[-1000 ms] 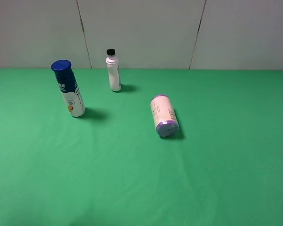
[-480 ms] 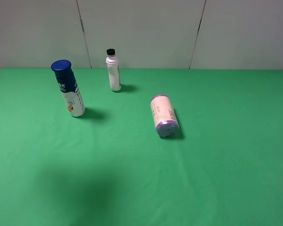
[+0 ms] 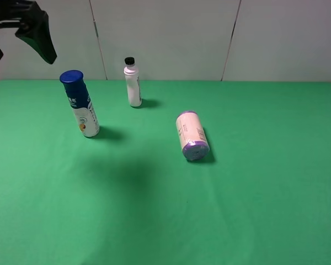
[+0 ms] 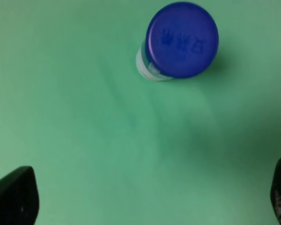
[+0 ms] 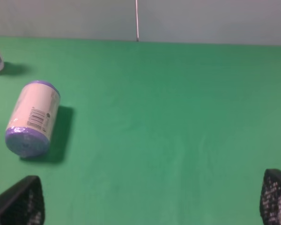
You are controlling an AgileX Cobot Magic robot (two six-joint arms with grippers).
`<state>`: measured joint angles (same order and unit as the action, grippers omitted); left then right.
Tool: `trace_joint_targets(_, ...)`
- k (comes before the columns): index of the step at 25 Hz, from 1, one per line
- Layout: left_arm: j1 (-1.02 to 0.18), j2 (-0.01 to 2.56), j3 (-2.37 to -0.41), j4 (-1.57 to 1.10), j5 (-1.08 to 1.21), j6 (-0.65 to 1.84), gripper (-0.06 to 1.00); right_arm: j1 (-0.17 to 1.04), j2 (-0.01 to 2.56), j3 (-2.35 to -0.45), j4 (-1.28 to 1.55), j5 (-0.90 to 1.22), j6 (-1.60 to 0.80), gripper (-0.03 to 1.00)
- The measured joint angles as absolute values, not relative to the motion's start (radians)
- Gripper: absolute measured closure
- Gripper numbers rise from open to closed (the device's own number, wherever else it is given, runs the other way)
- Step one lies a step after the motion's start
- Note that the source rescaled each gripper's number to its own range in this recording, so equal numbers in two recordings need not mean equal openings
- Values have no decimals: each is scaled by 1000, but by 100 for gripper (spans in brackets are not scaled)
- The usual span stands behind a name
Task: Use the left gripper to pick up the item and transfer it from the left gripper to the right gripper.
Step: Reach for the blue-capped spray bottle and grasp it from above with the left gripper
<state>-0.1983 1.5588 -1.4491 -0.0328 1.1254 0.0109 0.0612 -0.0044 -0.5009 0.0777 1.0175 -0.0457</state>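
Note:
A white bottle with a blue cap (image 3: 80, 105) stands upright at the left of the green table (image 3: 254, 193). My left gripper (image 3: 23, 57) hangs open high above and to the left of it, holding nothing. In the left wrist view the blue cap (image 4: 181, 40) is seen from above, ahead of the wide-open gripper (image 4: 147, 197). My right gripper (image 5: 146, 201) is open and empty; it is out of the exterior high view.
A small white bottle with a black cap (image 3: 133, 83) stands near the back wall. A white canister with purple ends (image 3: 191, 135) lies on its side mid-table; it also shows in the right wrist view (image 5: 32, 117).
My left gripper has come into the exterior high view at the top left. Its shadow on the table has shifted right and further back. The three containers have not moved.

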Motion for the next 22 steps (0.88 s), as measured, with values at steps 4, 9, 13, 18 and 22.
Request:
trace_joint_targets(4,-203,1656,-1503,-36,1149,-7,-6,61,-4,-501,78,1018,-46,-3)
trace_joint_targets(9,-203,1749,-1524,-35,1150,-10,-6,61,-4,-501,78,1018,-46,-3)
trace_joint_targets(13,-214,1804,-1525,-34,1144,-10,-6,61,-4,-501,78,1018,-46,-3)
trace_joint_targets(18,-233,1870,-1545,-34,1128,-10,-6,61,-4,-501,78,1018,-46,-3)
trace_joint_targets(22,-257,1924,-1589,-21,1112,-10,-6,61,-4,-501,78,1018,-46,-3)
